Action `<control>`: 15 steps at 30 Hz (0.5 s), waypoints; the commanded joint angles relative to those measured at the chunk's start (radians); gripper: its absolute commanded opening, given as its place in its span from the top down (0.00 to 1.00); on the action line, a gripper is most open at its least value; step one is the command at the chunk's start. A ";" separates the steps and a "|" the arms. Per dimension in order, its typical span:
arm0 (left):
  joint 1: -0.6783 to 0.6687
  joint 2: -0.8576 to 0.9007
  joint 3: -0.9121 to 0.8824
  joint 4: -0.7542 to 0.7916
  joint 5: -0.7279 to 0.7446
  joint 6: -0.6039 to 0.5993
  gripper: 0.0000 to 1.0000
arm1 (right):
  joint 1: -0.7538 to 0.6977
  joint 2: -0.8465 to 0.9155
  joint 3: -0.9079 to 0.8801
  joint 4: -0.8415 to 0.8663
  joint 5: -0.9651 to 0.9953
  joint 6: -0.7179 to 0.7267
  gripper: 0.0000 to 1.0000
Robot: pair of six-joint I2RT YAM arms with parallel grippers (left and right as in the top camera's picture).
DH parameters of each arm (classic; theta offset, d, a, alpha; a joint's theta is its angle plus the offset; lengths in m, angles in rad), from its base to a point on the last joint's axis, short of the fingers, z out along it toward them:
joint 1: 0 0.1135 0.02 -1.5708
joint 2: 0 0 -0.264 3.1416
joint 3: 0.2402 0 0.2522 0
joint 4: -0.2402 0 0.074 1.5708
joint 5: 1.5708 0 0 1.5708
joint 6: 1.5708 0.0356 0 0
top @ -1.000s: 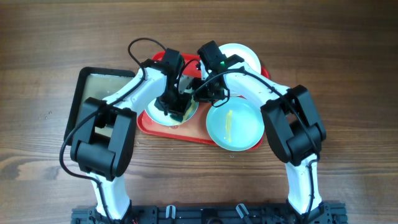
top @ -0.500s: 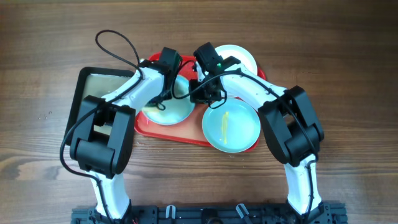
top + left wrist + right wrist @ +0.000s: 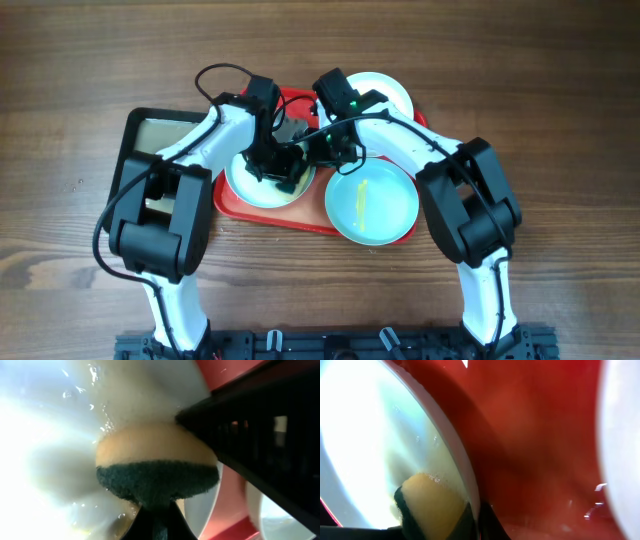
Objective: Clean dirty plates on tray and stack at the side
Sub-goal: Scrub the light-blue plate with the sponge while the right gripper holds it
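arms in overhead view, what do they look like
The left arm and right arm have rounded white shells with bulky black joint blocks. A thin black cable loops off the left one, and a small green light glows near the right wrist.

From overhead, the left arm (image 3: 205, 145) covers half of the left plate (image 3: 245, 185) and part of the black tray (image 3: 165, 135). The left gripper (image 3: 283, 172) and right gripper (image 3: 328, 152) crowd together at that plate's right rim, a dark tangle where the jaws cannot be made out. The right arm (image 3: 410, 135) hides one side of the white plate (image 3: 390, 92) and much of the tray (image 3: 285, 217). In the left wrist view the sponge (image 3: 157, 467) is blurred, its lower end behind a dark finger (image 3: 155, 525), and glare washes out the plate. In the right wrist view the fingers are almost cut off at the bottom edge; whether they pinch the rim cannot be told.
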State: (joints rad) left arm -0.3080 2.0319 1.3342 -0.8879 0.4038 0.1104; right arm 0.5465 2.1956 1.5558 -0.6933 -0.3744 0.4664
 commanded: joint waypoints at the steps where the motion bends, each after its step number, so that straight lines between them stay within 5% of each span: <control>1: -0.003 0.039 -0.024 -0.034 -0.587 -0.248 0.96 | 0.005 0.026 -0.011 0.001 0.006 -0.021 0.96; 5: -0.004 0.039 -0.024 -0.005 -0.851 -0.553 0.96 | 0.005 0.026 -0.011 0.001 0.006 -0.021 0.96; 9: -0.004 0.039 -0.024 0.057 -0.846 -0.703 0.96 | 0.005 0.026 -0.011 0.001 0.006 -0.021 0.96; 11: -0.004 0.039 -0.023 0.135 -0.713 -0.685 0.96 | 0.005 0.026 -0.011 0.003 0.006 -0.021 0.95; 15: -0.004 0.039 -0.023 0.319 -0.073 -0.313 0.96 | 0.005 0.026 -0.011 0.004 0.006 -0.023 0.96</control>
State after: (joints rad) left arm -0.3103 2.0159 1.3273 -0.6582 -0.1852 -0.4358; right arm 0.5449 2.1956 1.5558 -0.6868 -0.3656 0.4709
